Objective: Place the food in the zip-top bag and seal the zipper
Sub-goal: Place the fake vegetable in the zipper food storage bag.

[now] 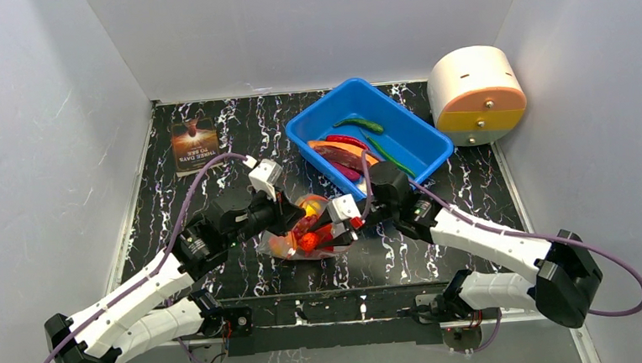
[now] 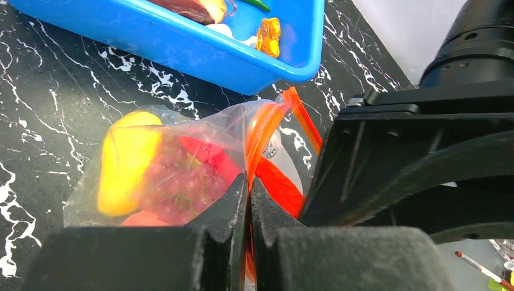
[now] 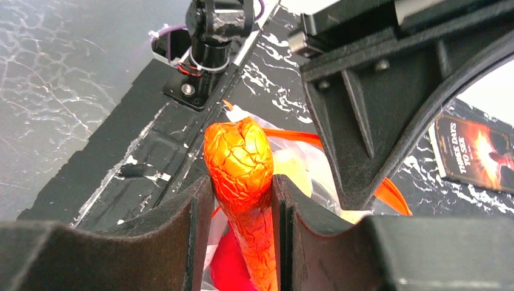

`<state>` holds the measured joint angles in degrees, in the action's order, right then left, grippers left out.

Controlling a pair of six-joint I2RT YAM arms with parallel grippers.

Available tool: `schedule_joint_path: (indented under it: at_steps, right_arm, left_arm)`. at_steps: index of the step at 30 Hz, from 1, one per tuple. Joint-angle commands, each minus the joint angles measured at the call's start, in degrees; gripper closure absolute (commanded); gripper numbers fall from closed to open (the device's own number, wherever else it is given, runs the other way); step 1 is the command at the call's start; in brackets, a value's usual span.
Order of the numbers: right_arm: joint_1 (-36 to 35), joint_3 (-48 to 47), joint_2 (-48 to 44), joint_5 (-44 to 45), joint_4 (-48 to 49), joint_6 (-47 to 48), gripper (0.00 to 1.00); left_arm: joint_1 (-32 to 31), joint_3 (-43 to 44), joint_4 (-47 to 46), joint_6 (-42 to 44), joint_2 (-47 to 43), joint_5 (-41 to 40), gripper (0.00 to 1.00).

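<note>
**Filling under way**

Central on the worktop (image 1: pixel 239 136), the zip-top bag (image 2: pixel 151 176) is pinched at its zipper (image 2: pixel 262 130) by the left claw (image 2: pixel 249 182). An orange food piece (image 3: pixel 237 157) is clamped in the right claw (image 3: pixel 242 188). Lowering into the mouth, then release, is judged next.

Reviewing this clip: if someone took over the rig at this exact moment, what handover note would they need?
Left gripper: shut on the mouth edge of the zip-top bag, at the zipper; the mouth is open.
Right gripper: shut on an orange crinkled food piece, poised at the bag's mouth.
Done: a yellow piece, purple grapes and a red piece are inside the bag.
Left: drop the orange piece in. A green chili, a red chili and more food sit in the blue tub. Then seal the zipper.
</note>
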<state>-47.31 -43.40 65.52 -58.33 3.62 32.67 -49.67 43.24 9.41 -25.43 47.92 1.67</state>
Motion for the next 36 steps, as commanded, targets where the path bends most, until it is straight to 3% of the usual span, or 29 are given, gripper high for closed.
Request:
schedule_joint_path:
  at_steps: [1, 12, 22, 29, 33, 36]
  right_arm:
    - [-0.6, -2.3, 1.0, 5.8, 4.0, -0.2, 0.65]
    - [-0.6, 0.8, 2.4, 13.6, 4.4, -2.8, 0.64]
    - [-0.7, -3.5, 2.2, 16.5, -4.0, -3.6, 0.46]
    - [-1.2, -4.4, -1.1, 14.5, -6.5, -5.6, 0.4]
    - [-1.8, -5.7, -1.8, 14.5, -8.2, -7.5, 0.4]
    - [-2.2, -5.9, -2.2, 14.7, -8.6, -8.8, 0.45]
  left_arm:
    - [-0.1, 2.0, -0.9, 1.0, -1.4, 2.8, 1.0]
    - [-0.1, 2.0, -0.8, 1.2, -1.3, 2.6, 1.0]
    - [-0.1, 1.6, -1.4, 0.7, -1.3, 2.2, 1.0]
    - [-0.1, 1.4, -1.8, 0.5, -0.9, 1.9, 1.0]
    - [-0.1, 1.3, -2.1, 0.5, -0.6, 1.8, 1.0]
    - [0.0, 1.5, -2.4, 0.5, -0.5, 1.8, 1.0]
